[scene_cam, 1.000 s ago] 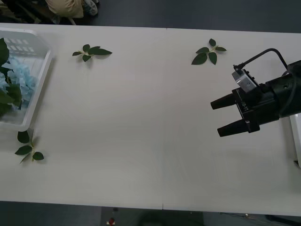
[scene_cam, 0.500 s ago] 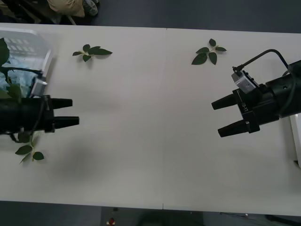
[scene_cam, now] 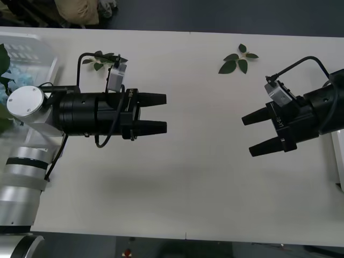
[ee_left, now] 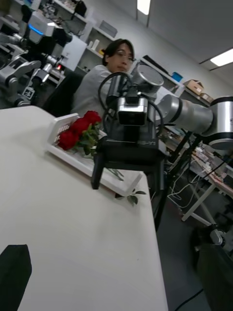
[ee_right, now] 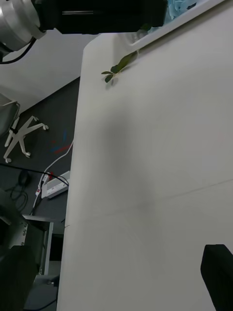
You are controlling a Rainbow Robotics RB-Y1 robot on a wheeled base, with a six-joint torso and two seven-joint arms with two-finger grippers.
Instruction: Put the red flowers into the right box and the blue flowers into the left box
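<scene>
The red flowers (ee_left: pixel 77 130) lie in the right box (ee_left: pixel 73 158), seen in the left wrist view behind my right gripper (ee_left: pixel 127 184). That box's white edge (scene_cam: pixel 338 156) sits at the table's right end. Pale blue flowers (scene_cam: pixel 16 80) rest in the left box (scene_cam: pixel 40 45) at the far left, with its rim (ee_right: pixel 170 30) and the blue flowers (ee_right: pixel 182 7) also in the right wrist view. My left gripper (scene_cam: pixel 165 113) hovers open and empty over the table's middle-left, pointing right. My right gripper (scene_cam: pixel 247 135) stands open and empty, pointing left toward it.
A loose leaf sprig (scene_cam: pixel 237 59) lies at the far side right of centre, and another leaf sprig (scene_cam: pixel 102 58) lies behind the left arm. A third sprig (ee_right: pixel 119 68) sits by the left box. A person sits beyond the right box.
My left arm swept in from the left edge to the table's middle-left, covering part of the left box and the sprig near it. The right arm stayed put.
</scene>
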